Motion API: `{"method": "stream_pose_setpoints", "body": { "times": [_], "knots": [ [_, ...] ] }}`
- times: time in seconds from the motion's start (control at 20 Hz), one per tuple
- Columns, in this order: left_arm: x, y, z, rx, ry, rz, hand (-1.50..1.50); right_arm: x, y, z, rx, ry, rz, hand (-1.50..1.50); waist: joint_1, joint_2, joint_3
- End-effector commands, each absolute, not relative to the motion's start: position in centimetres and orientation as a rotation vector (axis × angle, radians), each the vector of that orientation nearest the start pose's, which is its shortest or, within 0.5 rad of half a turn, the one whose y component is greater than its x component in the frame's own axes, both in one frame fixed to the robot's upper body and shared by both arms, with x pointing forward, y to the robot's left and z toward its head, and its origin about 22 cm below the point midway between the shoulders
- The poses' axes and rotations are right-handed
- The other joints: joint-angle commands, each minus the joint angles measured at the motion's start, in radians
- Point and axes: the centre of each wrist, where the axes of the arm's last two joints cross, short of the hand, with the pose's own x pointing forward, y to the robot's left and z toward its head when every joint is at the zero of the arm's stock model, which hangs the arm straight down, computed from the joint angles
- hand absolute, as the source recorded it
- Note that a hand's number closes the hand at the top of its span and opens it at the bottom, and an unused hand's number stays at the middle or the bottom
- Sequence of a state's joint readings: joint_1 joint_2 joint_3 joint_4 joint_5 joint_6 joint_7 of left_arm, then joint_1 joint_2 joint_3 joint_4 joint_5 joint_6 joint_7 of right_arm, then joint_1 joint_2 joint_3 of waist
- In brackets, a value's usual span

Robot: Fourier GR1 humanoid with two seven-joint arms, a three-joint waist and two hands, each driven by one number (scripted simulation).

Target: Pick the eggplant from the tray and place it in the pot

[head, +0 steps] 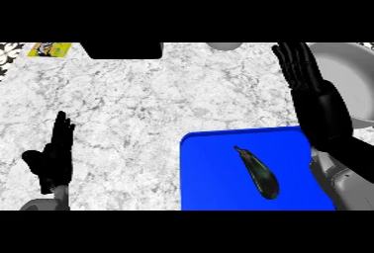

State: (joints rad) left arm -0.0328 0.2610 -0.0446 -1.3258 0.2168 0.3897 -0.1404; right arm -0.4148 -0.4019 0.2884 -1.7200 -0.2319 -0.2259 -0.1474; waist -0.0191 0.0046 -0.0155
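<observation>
Head view first: we see our right hand above the far right corner of the blue tray, fingers straight and together, pointing away from us and holding nothing. Its dark wrist and forearm run back toward us along the tray's right edge, covering that edge in part. The fingertips lie just left of the pot, a pale grey round vessel beyond the tray's far right corner; whether hand and pot touch we cannot tell. What we can see of the pot's inside holds nothing.

Our left hand rests well to the left of the tray, open, fingers up, gripping nothing.

On the tray lies the eggplant, the only thing in it. It sits near the tray's middle from side to side, apart from both hands. It is dark, long and slim, and its long axis runs diagonally: the thin stem end points to the tray's far left, the thicker rounded end to the near right.

Beyond the tray, at the marble counter's far edge, we see a black rectangular object, a yellow packet further left, and a small grey round thing left of the pot.
</observation>
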Motion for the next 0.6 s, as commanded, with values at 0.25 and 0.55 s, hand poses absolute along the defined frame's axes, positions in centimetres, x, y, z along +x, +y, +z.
{"method": "stream_pose_setpoints", "body": {
  "times": [0.25, 0.55],
  "knots": [
    [25.7, 25.6, 0.1, 0.222, -1.740, 0.080, 0.00, 27.5, -33.4, 10.6, 0.209, -2.323, 0.139, 1.50, -0.019, -0.005, 0.027],
    [24.0, 23.3, -0.6, 0.100, -1.690, 0.041, 0.00, 21.6, -38.0, -1.5, -0.221, -2.023, 0.079, -1.50, 0.014, -0.004, 0.018]
  ]
}}
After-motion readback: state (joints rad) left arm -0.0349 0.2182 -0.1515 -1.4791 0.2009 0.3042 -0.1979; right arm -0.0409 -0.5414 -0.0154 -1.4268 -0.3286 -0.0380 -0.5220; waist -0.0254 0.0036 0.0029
